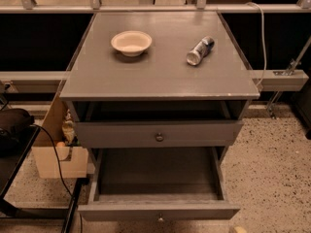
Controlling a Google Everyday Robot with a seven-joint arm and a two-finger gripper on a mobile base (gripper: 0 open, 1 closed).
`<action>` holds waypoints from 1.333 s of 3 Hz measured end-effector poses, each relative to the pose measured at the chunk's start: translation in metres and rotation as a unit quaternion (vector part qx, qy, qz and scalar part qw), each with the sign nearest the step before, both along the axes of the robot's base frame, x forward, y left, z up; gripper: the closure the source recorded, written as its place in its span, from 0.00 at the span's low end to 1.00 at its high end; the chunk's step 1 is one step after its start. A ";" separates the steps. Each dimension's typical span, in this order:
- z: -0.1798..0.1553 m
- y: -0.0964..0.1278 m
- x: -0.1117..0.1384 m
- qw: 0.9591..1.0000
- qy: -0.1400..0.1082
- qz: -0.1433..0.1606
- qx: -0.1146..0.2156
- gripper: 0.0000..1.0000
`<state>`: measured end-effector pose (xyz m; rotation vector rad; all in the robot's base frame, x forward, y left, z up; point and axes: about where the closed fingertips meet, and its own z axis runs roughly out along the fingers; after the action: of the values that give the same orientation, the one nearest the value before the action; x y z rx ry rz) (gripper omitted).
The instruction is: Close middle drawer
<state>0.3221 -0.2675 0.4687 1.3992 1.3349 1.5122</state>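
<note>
The grey cabinet stands in the centre of the camera view. The middle drawer is pulled far out toward me, and its inside is empty. Its small round knob sits at the bottom edge of the view. Above it is the taller-fronted drawer with a brass-toned knob, with a dark gap over its front. The lowest drawer is hidden under the open one. Only the gripper's tip is in view, at the bottom edge, right of centre.
A cream bowl and a can lying on its side rest on the cabinet top. A cardboard box and a black cable are at the left. A white cable and a rail are at the right. The floor is speckled.
</note>
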 end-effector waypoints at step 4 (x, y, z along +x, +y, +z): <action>-0.073 0.006 0.014 0.986 -0.055 0.086 -0.135 1.00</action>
<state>0.3364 -0.2613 0.3960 1.0392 1.5573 1.4320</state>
